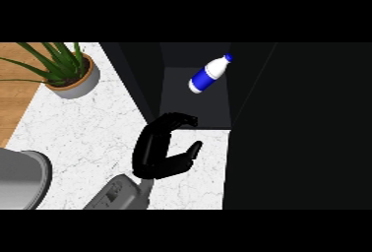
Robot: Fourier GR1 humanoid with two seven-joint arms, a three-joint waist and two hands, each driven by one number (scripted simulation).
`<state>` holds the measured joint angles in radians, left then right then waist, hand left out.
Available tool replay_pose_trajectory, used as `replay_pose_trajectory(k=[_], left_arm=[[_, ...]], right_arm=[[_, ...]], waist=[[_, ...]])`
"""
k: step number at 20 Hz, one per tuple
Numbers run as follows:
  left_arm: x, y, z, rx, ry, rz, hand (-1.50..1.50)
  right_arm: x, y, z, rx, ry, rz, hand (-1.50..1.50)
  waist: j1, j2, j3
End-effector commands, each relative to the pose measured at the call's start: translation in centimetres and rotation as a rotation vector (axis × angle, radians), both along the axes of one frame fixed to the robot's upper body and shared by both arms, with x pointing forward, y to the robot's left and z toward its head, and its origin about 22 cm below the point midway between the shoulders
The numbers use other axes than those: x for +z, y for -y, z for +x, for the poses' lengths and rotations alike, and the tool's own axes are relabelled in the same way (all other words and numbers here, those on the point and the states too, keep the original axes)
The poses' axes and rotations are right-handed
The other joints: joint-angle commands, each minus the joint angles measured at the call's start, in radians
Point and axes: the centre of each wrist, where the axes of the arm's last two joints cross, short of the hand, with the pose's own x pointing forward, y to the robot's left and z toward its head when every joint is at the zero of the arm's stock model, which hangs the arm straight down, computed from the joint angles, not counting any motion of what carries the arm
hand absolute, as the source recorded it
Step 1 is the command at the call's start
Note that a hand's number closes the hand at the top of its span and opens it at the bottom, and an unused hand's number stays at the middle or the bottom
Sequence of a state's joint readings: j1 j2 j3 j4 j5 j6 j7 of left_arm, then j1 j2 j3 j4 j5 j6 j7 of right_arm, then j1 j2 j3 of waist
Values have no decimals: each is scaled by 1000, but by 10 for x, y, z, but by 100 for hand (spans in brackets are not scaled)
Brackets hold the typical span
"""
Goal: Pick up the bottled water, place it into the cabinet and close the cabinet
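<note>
The bottled water (210, 74) is inside the cabinet (196, 106) now, lying tilted in the dark open compartment, blue cap pointing up and to the right, white base down and to the left. A blue band wraps its middle. It sits close to the inner wall on the right side of the compartment, and nothing is touching it.

Out front, one black hand (161, 150) hangs over the white marbled desk (80, 133), just at the cabinet's front edge. Its fingers (178, 119) curl over in a hook towards the cabinet, with the thumb (193, 149) sticking out below them, and there is an open gap between the two. They hold nothing. The grey forearm (116, 194) comes up from the lower edge beneath it. Which arm this is, I cannot tell from here; no second hand shows.

To the right, the cabinet door (298, 128) stands as a broad dark panel, swung open.

Over at the upper left, a potted plant (62, 69) with long green leaves sits on the desk, well apart from the hand. A grey rounded object (22, 179) shows at the lower left edge.
</note>
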<state>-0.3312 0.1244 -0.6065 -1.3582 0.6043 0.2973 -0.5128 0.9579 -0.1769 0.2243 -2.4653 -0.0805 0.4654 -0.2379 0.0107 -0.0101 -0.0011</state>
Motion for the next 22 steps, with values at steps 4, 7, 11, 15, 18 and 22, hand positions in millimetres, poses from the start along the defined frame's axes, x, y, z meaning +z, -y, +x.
replay_pose_trajectory(k=[4, 7, 11, 15, 18, 22], left_arm=[[4, -51, -44, 38, -16, -12, 150], [12, -71, -51, 79, -13, -5, -150], [8, -104, -55, 155, -16, -17, -150], [13, -128, -75, 174, -34, -63, -150], [20, -144, -82, 167, -43, -104, -150], [22, -154, -94, 173, -49, -94, -150]], right_arm=[[35, -8, -5, 220, 27, -150, 150], [45, -9, -9, 300, 43, -156, 150], [59, -13, -13, 365, 102, -165, 150], [56, -27, -15, 448, 42, -133, 150], [48, -36, -10, 561, 49, -139, 150], [60, -41, -8, 625, 91, -158, 150]], waist=[[7, -2, 0], [-3, -2, 0], [-25, -5, -2], [-13, -5, -3], [4, -11, -6], [16, -12, -9]])
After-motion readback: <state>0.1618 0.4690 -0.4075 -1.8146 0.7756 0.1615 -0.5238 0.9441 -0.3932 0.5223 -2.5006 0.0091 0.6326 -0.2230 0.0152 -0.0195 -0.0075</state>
